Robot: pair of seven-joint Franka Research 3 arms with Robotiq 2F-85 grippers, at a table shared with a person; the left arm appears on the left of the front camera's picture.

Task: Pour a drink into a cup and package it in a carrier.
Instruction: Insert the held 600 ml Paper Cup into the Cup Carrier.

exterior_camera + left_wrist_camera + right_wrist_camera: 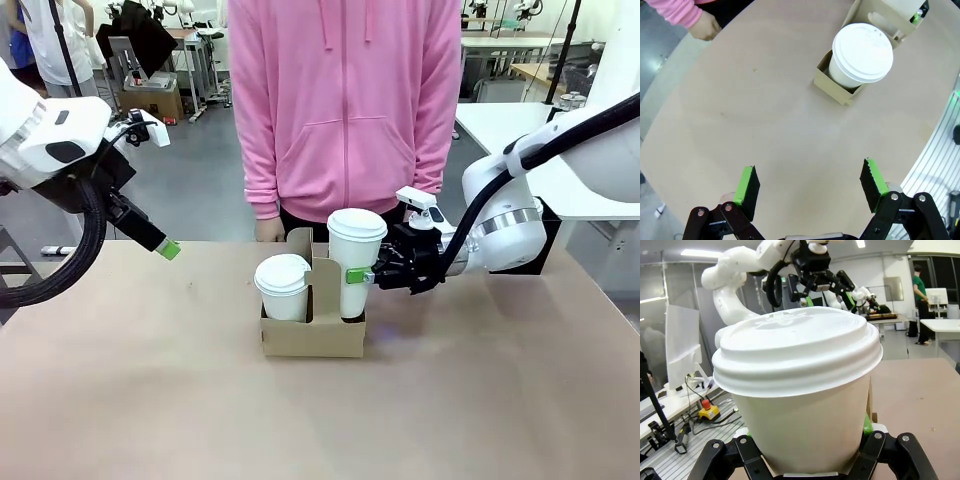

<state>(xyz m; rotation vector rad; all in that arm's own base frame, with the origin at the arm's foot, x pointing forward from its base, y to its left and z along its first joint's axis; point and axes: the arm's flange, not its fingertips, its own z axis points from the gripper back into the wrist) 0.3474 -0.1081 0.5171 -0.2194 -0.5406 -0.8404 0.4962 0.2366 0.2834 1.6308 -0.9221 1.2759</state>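
- on the brown bench: cardboard carrier near the middle, upright handle panel rising between its two pockets.
- in the pocket on the robot's left: lidded white cup, seated low, dome lid on.
- in the pocket on the robot's right: lidded white cup, upright, standing well above the carrier's wall; its base is not yet fully down in the pocket.
- right gripper: reaching in from the right side, fingers clamped on the raised cup's side below the lid, green pad flat against the paper.
- from the right wrist: same cup close up between the two black fingers, white dome lid on top.
- left gripper: raised over the bench's left part, well apart from the carrier, holding nothing.
- from the left wrist: fingers spread wide over bare bench, green pads facing each other, seated cup and carrier corner farther off.
- far side of the bench: person in a pink hooded top standing just behind the carrier, one hand at the bench edge.
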